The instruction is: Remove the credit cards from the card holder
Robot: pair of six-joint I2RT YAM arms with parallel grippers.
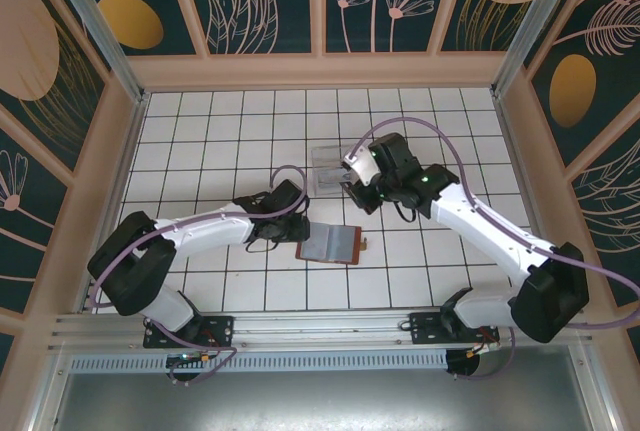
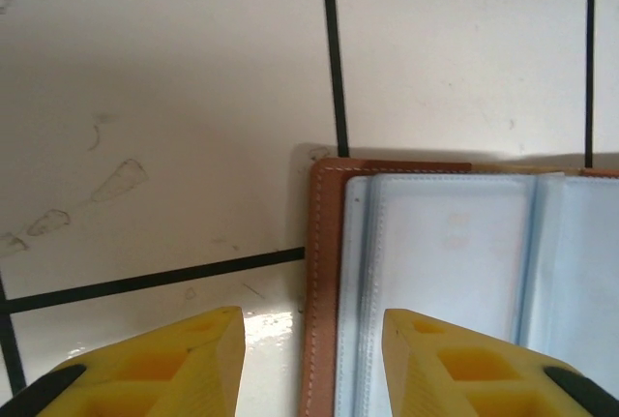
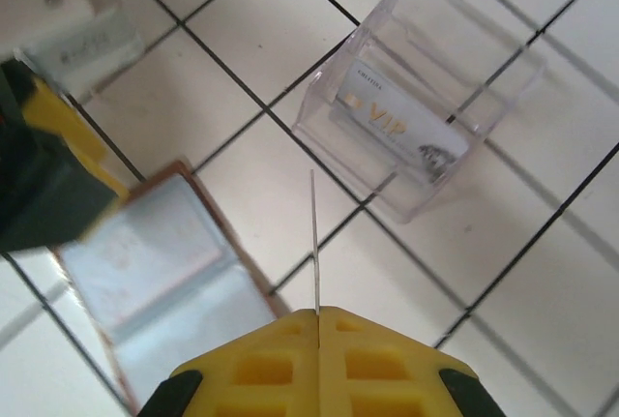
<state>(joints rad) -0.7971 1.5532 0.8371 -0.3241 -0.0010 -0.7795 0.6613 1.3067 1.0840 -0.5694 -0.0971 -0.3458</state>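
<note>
Edgewise, credit card point(image 3: 314, 243) in right jaws; left jaws apart, card holder point(image 2: 455, 262) half-cropped

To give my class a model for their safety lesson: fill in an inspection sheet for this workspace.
Surface: white tiled table, faint smudges.
Job's things: card holder lies open; credit card held edge-on; VIP card stands in the acrylic stand.
Clutter: nothing seen.
Grippers: left gripper open, straddling the holder's edge; right gripper shut on the credit card.
Cables: cables loop along both arms.
Surroundings: floral wall panels.
</note>
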